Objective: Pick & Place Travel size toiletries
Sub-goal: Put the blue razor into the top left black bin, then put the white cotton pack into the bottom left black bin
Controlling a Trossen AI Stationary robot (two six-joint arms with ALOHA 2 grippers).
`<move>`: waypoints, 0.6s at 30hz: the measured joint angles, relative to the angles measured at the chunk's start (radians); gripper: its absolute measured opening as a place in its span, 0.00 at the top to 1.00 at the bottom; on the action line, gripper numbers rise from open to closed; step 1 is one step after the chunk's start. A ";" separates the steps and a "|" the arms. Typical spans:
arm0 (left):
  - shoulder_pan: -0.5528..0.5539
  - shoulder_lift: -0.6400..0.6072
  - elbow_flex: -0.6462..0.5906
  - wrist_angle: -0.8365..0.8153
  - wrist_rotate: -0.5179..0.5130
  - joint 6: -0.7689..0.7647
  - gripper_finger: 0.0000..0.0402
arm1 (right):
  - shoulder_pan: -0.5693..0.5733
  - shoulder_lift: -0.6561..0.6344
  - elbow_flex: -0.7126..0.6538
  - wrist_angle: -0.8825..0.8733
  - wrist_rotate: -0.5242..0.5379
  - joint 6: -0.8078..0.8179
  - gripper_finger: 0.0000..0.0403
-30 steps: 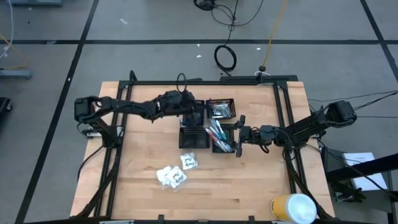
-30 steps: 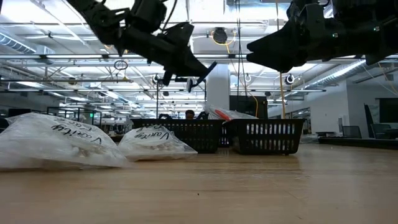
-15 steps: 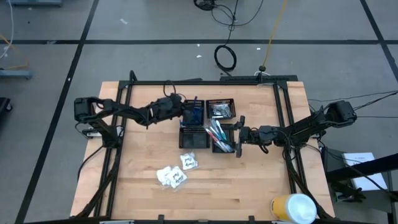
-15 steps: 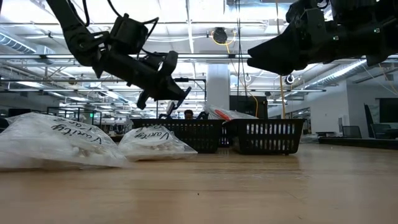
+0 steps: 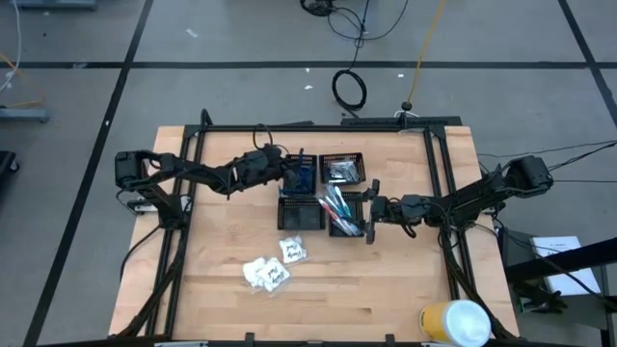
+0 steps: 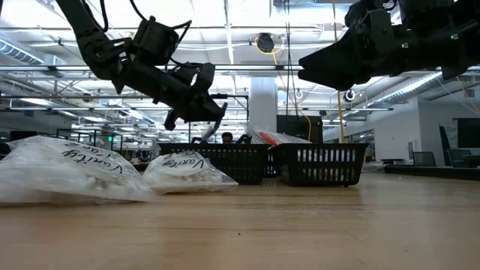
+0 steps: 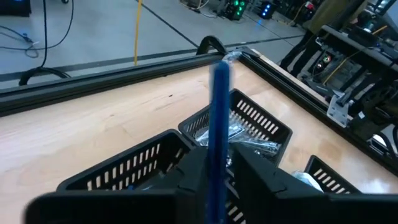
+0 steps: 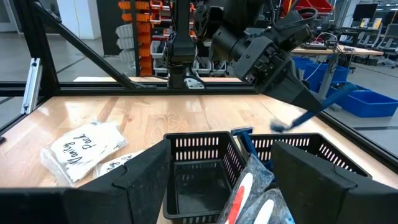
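Note:
My left gripper [image 5: 281, 170] hovers at the left rim of the far-left black mesh tray [image 5: 300, 177], shut on a blue razor [image 7: 220, 118]. More blue razors lie in that tray. Small silvery-white pieces fill the far-right tray [image 5: 344, 169]. Toothbrushes in white, teal and pink [image 5: 335, 208] lie in the near-right tray. White crinkly packets [image 5: 267, 274] rest flat on the table nearer the front edge. My right gripper [image 5: 370, 220] waits open, just right of the near-right tray. My left gripper pinches the blue razor's handle [image 7: 216, 158] between its two fingers. The handle runs on past the fingertips, with the head [image 7: 228, 58] at its free end. In the right wrist view the razor [image 8: 311, 114] slants down out of the fingers, lifted clear above the trays.
The near-left tray [image 5: 297, 214] sits beside the toothbrush tray. A large yellow-and-white cylinder [image 5: 454, 323] stands at the near right corner. A black frame [image 5: 436, 154] borders the table. Bare wood lies on the near side and to the left of the trays.
My left gripper has drawn back from over the far trays toward the table's left, a short way, with the blue razor in its fingers. It has held still for the last half second. My right arm has kept still.

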 joint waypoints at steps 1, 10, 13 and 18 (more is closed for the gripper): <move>0.000 0.000 0.000 0.000 0.000 0.003 0.80 | 0.000 0.000 0.000 0.000 0.000 0.000 0.35; -0.002 -0.004 0.000 0.001 0.061 0.168 0.54 | 0.000 0.000 0.000 0.000 0.000 0.000 0.35; -0.032 -0.065 0.003 -0.028 0.149 0.303 0.50 | 0.000 0.000 0.000 -0.001 0.000 0.013 0.35; -0.157 -0.254 0.061 -0.354 0.183 0.407 0.52 | 0.000 0.000 0.000 -0.014 0.000 0.022 0.35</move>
